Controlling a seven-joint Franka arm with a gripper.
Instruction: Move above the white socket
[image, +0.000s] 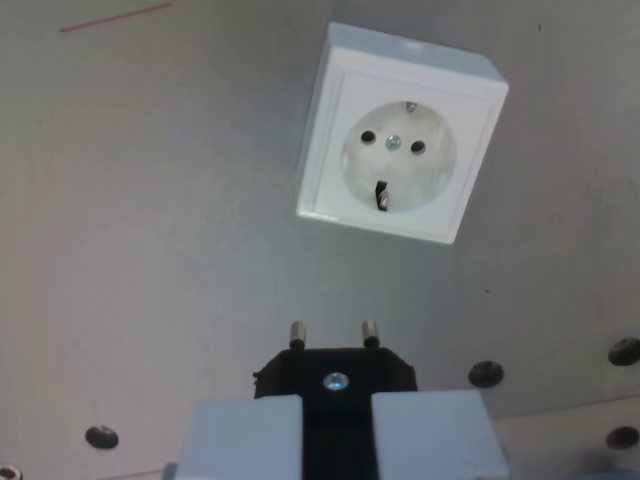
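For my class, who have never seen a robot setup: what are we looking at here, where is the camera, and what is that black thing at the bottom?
The camera sits on a robot arm's wrist, looking down past its own fingers, the two pale grey blocks at the bottom edge. Clamped between them is a black plug with two metal pins pointing away from the camera. Further off, on a grey surface, lies a white socket with two pin holes in its round recess. It sits slightly toward the wrist view's right of the plug and is turned at an angle. The dark dots nearby look like holes in the surface.
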